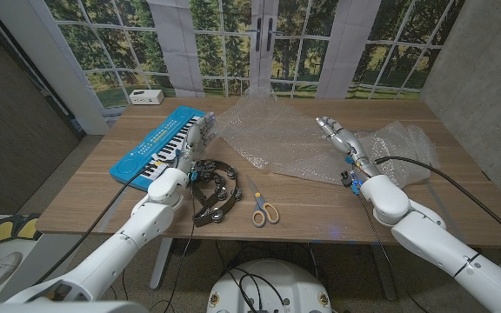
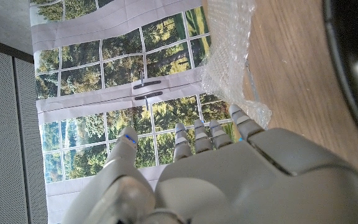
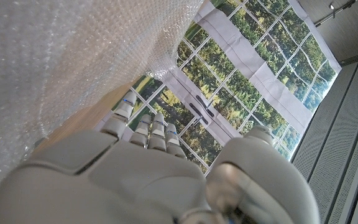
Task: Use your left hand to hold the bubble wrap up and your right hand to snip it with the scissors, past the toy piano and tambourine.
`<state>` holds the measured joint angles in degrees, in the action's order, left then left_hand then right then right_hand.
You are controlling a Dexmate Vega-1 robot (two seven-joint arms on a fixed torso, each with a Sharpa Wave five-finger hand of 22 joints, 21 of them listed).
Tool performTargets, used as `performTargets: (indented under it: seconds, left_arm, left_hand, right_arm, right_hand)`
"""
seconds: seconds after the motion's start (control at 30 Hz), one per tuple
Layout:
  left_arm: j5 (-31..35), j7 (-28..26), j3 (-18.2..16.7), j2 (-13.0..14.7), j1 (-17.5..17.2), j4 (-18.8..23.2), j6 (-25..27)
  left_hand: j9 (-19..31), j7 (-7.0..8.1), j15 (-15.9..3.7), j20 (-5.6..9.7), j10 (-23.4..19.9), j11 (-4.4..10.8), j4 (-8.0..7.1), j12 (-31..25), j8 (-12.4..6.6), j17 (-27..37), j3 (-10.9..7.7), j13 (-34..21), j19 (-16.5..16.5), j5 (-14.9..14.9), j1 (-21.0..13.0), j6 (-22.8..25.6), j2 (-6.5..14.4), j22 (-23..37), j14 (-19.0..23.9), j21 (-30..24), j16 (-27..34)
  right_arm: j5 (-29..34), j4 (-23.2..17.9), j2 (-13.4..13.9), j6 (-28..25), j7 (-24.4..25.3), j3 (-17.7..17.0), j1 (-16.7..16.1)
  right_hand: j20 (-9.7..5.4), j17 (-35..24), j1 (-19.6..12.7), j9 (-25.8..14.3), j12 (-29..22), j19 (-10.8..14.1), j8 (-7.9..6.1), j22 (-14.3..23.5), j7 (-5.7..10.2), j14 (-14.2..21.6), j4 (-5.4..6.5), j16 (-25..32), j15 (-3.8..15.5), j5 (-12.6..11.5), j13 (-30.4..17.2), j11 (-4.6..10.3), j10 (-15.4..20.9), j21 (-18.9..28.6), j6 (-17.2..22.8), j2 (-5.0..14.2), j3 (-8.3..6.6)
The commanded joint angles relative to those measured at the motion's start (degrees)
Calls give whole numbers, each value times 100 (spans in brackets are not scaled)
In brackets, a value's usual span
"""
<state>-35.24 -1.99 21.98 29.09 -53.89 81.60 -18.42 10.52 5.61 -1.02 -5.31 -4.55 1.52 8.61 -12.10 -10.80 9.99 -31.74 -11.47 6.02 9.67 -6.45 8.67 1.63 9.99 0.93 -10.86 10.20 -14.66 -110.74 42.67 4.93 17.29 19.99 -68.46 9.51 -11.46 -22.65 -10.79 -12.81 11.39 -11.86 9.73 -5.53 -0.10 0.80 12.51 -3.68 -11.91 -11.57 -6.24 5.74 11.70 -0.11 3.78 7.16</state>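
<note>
The left hand point(image 1: 197, 136) hides part of the toy piano point(image 1: 150, 148); the tambourine point(image 2: 357, 56) is edge-cropped and blurred.

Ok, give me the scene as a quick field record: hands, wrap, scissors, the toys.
left hand: open, holding nothing, over the far end of the piano, fingers toward the wrap's left edge
right hand: open, holding nothing, by the wrap's right side
wrap: flat on the table, mid-far, not lifted
scissors: on the table near the front edge, untouched, yellow and grey handles
piano: blue, left side, angled
tambourine: black, in front of the piano
white box: far left corner
</note>
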Motion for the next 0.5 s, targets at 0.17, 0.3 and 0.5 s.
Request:
performTargets:
  seconds: [0.17, 0.3, 0.5]
  left_arm:
    - [-1, 54, 22, 13, -2, -30, -7]
    - [-7, 59, 20, 25, -16, -10, -1]
    - [-20, 65, 4, 43, -28, 28, -2]
  left_hand:
    - [19, 19, 0, 43, -5, -12, -18, -32, -15, 10, -33, -12, 24, 23, -34, 29, 7, 15, 9, -38, 33]
    - [19, 9, 2, 38, -8, -13, -18, -33, -18, 10, -33, -12, 22, 24, -36, 35, 8, 15, 11, -37, 33]
    - [19, -6, 2, 46, -8, -11, -18, -34, -22, 10, -32, -12, 28, 24, -39, 49, 10, 16, 8, -39, 32]
  right_arm:
    - [102, -222, 59, -96, -9, -9, -115]
    - [131, -273, 60, -136, -2, 2, -129]
    - [128, -346, 63, -150, -17, 2, -161]
  right_hand:
    - [12, -12, -50, -9, -7, 47, 13, 10, -68, 56, -29, 32, -6, 6, -19, 10, 66, 4, 1, 24, -14]
    - [9, -11, -54, -9, -4, 48, 15, 10, -65, 56, -34, 29, -13, 8, -19, 9, 69, 0, 0, 26, -17]
    - [16, -12, -67, -9, 3, 48, 18, 10, -61, 64, -40, 28, -21, 8, -19, 9, 63, -7, 0, 50, -31]
